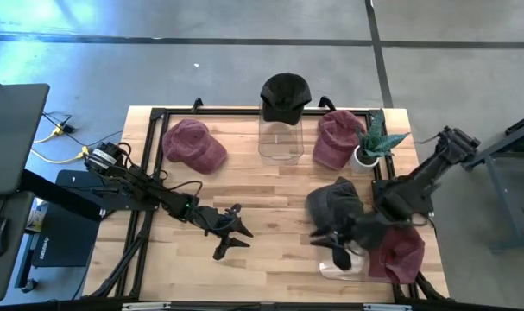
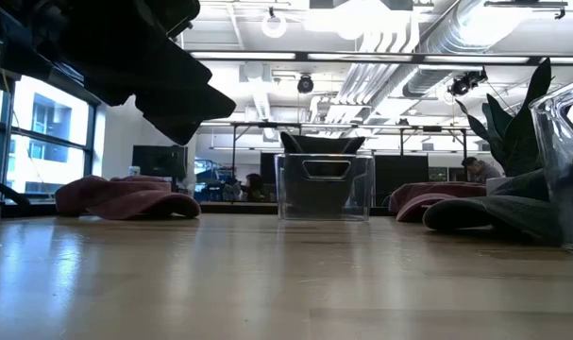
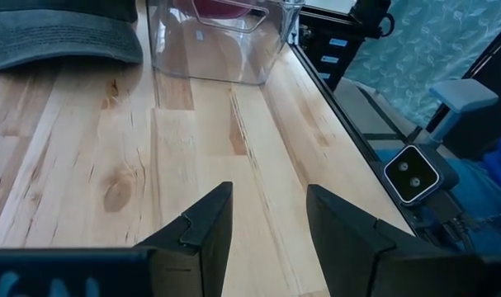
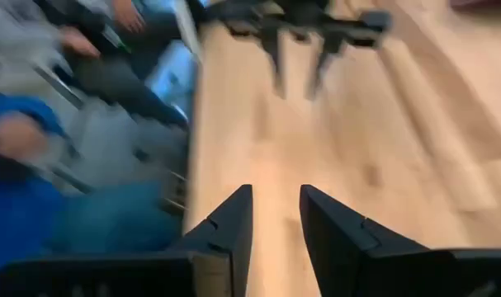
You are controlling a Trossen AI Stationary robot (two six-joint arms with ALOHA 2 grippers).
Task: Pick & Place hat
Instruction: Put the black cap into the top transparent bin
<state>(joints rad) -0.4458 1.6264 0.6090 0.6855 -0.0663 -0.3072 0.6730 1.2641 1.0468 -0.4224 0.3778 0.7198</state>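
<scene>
Several caps lie on the table. A dark grey hat (image 1: pixel 332 200) (image 3: pixel 56 33) rests flat right of centre. A maroon hat (image 1: pixel 401 253) sits in a clear bin (image 1: pixel 344 268) (image 3: pixel 217 45) at the near right. A black hat (image 1: pixel 285 93) sits on top of a clear bin (image 1: pixel 280 138) (image 2: pixel 324 186) at the far side, with maroon hats (image 1: pixel 194 144) (image 1: pixel 335 138) either side. My right gripper (image 1: pixel 339 249) (image 4: pixel 275 219) is open and empty between the grey hat and the near-right bin. My left gripper (image 1: pixel 231 233) (image 3: pixel 268 219) is open and empty above bare wood, left of centre.
A potted plant (image 1: pixel 372 142) (image 2: pixel 513 123) stands at the far right next to a maroon hat. A small camera (image 3: pixel 411 172) sits beyond the table edge. Black frame rails (image 1: pixel 149 138) run along the edges. Bare wood (image 1: pixel 270 199) lies between the grippers.
</scene>
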